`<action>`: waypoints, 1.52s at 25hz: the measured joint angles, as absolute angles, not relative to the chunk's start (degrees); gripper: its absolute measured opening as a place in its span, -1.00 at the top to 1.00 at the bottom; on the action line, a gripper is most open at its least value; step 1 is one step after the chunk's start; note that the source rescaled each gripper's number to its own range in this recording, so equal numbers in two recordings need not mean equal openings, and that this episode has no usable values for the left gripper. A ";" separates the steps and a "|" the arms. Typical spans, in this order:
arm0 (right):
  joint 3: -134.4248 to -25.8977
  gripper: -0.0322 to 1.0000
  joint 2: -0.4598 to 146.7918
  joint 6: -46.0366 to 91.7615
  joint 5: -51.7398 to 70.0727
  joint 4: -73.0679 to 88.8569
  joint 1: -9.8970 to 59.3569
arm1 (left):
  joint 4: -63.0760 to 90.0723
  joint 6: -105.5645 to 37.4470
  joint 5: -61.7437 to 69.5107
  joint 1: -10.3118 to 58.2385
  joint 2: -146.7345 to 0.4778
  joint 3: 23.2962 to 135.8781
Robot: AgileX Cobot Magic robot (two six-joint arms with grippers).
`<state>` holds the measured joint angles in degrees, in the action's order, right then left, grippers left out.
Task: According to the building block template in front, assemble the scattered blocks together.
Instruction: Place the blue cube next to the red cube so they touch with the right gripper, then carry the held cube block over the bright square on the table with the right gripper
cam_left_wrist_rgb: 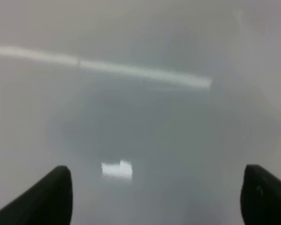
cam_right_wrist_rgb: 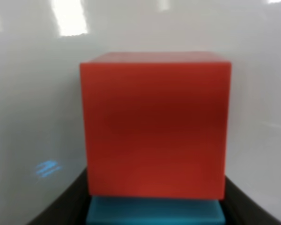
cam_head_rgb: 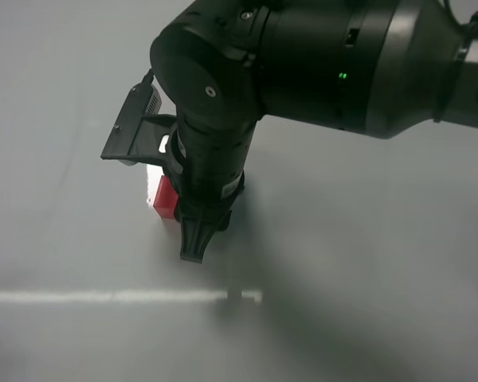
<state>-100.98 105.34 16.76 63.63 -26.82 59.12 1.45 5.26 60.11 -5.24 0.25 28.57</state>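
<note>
A red cube (cam_head_rgb: 166,197) sits on the grey table, half hidden behind my right gripper (cam_head_rgb: 194,248), which points down at it at a slant. In the right wrist view the red cube (cam_right_wrist_rgb: 154,124) fills the frame. A teal cube (cam_right_wrist_rgb: 154,212) lies flush against its near side, between the dark fingers (cam_right_wrist_rgb: 61,208) of my right gripper (cam_right_wrist_rgb: 154,213), which looks shut on it. The teal cube is hidden in the high view. My left gripper (cam_left_wrist_rgb: 154,197) is open and empty over bare table; it is outside the high view. The template bar is out of view.
The right arm's thick black body (cam_head_rgb: 327,64) crosses the top of the high view from the right. A bright strip of reflected light (cam_head_rgb: 119,297) lies across the grey table near the front; a similar strip shows in the left wrist view (cam_left_wrist_rgb: 107,68).
</note>
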 joint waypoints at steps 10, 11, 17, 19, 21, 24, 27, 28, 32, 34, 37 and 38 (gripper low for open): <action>-100.98 0.94 105.52 15.87 63.19 -26.69 59.34 | 1.45 5.31 60.11 -5.24 0.25 28.57; -100.98 0.90 105.52 15.87 63.08 -26.69 59.34 | 1.45 5.31 60.11 -5.24 0.25 28.57; -101.33 -0.34 105.56 15.78 62.70 -26.65 59.34 | 1.45 5.31 60.11 -5.24 0.25 28.57; -102.23 -0.59 105.63 15.67 62.78 -26.65 59.34 | 1.45 5.31 60.11 -5.24 0.25 28.57; -103.94 -0.71 105.63 15.67 63.00 -26.23 59.34 | 1.45 5.31 60.11 -5.24 0.25 28.57; -106.47 -0.75 105.63 16.19 63.77 -23.07 59.34 | 1.45 5.31 60.11 -5.24 0.25 28.57; -107.40 -0.77 105.63 17.58 63.90 -19.24 59.34 | 1.45 5.31 60.11 -5.24 0.25 28.57; -107.45 -0.77 105.81 18.01 63.90 -18.68 59.34 | 1.45 5.31 60.11 -5.24 0.25 28.57; -107.57 -0.77 106.98 18.68 63.59 -20.36 59.34 | 1.45 5.31 60.11 -5.24 0.25 28.57; -107.57 -0.77 107.56 18.66 63.53 -22.25 59.34 | 1.45 5.31 60.11 -5.24 0.25 28.57; -107.57 -0.77 108.06 18.66 63.40 -23.27 59.34 | 1.45 5.31 60.11 -5.24 0.25 28.57; -107.57 -0.77 108.28 18.66 63.40 -23.27 59.34 | 1.45 5.31 60.11 -5.24 0.25 28.57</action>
